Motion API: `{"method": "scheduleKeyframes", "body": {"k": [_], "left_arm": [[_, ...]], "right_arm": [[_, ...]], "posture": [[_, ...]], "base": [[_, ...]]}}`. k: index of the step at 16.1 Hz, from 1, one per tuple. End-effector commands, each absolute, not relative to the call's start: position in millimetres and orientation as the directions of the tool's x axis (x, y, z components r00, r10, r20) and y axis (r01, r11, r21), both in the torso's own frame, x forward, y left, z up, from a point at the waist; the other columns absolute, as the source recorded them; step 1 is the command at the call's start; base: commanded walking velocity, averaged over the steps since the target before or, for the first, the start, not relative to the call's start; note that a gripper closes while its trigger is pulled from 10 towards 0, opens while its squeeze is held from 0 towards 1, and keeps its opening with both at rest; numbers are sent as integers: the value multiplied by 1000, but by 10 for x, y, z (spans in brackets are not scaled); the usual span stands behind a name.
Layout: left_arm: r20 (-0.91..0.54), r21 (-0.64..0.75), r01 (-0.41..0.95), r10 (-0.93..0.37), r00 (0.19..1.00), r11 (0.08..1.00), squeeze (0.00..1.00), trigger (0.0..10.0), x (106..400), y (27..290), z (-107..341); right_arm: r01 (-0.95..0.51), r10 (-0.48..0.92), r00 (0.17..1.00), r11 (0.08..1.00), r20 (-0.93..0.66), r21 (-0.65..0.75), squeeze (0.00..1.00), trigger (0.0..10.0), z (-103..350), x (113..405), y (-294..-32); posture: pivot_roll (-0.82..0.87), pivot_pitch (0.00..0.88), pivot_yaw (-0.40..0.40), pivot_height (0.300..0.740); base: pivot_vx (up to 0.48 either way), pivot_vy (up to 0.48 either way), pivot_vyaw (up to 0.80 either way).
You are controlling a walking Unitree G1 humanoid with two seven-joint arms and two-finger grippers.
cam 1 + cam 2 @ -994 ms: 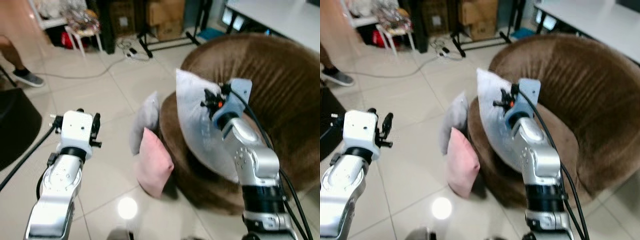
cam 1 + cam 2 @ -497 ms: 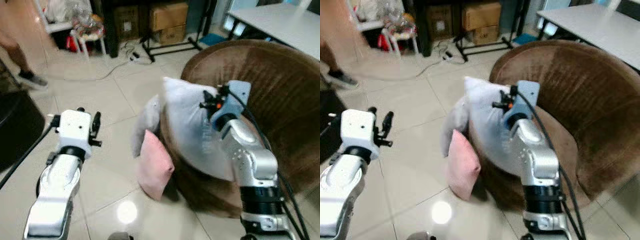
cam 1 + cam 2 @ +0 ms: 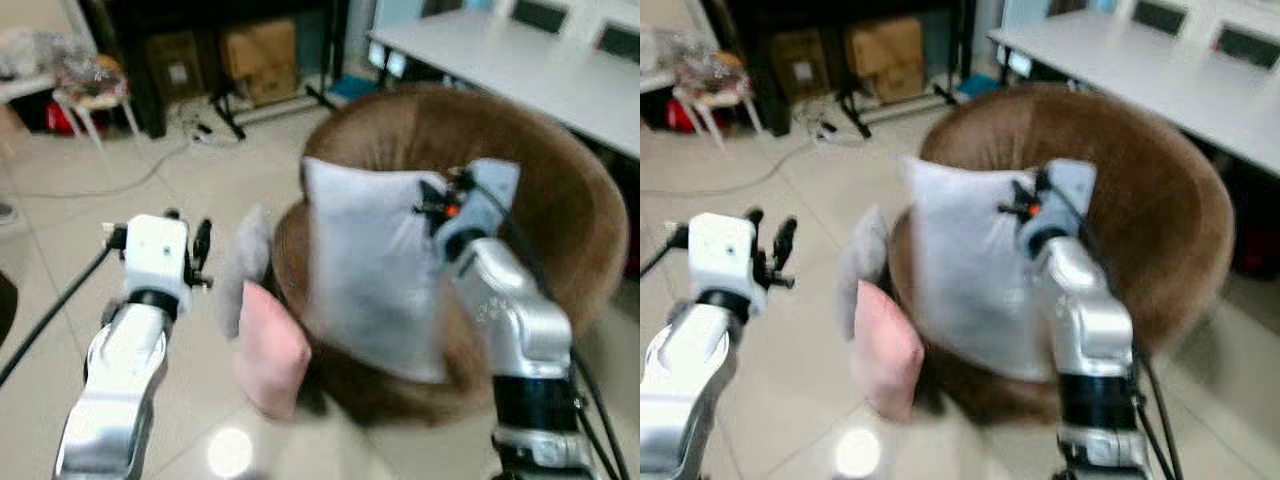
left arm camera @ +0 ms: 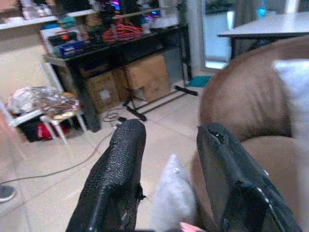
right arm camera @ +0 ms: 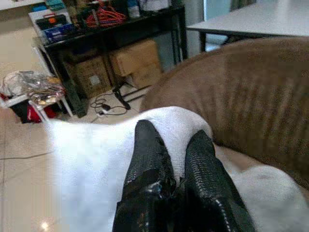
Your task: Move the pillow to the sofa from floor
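- Left eye view: the right hand (image 3: 432, 205) is raised over the brown sofa (image 3: 540, 170) and grips the upper corner of the white pillow (image 3: 370, 265), which hangs upright above the sofa's seat, off the floor (image 3: 60, 230). Against the sofa's front lie a grey pillow (image 3: 243, 268) and a pink pillow (image 3: 268, 348), the pink one on the floor just below the grey one. The left hand (image 3: 188, 250) is held up beside the sofa, apart from all three pillows.
- Right eye view: the same scene, blurred; the white pillow covers much of the sofa's seat, and a white surface (image 3: 1120, 60) stands behind the sofa.
- Left wrist view: the left hand's two black fingers (image 4: 120, 179) stand apart with nothing between them; beyond them the grey pillow leans on the sofa, and cardboard boxes (image 4: 140, 77) sit farther off.
- Right wrist view: the right hand's fingers (image 5: 149, 164) are pressed together, clamped on a fold of the white pillow, with the sofa's back just behind it.
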State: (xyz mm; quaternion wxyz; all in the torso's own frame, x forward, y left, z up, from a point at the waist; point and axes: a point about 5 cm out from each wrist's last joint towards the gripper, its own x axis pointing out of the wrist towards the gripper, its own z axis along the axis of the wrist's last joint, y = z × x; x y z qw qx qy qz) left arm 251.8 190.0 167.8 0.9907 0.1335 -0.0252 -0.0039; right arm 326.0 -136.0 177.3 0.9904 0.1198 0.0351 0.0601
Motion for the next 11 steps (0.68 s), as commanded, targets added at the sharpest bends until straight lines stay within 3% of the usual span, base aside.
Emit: {"method": "scheduleKeyframes", "body": {"k": [1, 5, 11], "left_arm": [[44, 266, -7, -5, 999, 964, 0, 10000, 2515, 1928, 1671], [45, 264, -14, 2, 999, 965, 0, 10000, 2502, 1939, 1672], [43, 263, -13, 2, 999, 965, 0, 10000, 2498, 1944, 1669]], "right_arm": [[-157, 159, 987, 956, 15, 247, 0, 10000, 1909, 3253, -1278], [-162, 163, 986, 955, 18, 246, 0, 10000, 1917, 3262, -1271], [-177, 177, 984, 954, 23, 242, 0, 10000, 1924, 3263, -1263]], "posture": [[44, 0, -44, 740], [57, 0, -56, 740], [55, 0, -52, 740]], "base": [[266, 0, -788], [263, 0, 0], [264, 0, -800]]}}
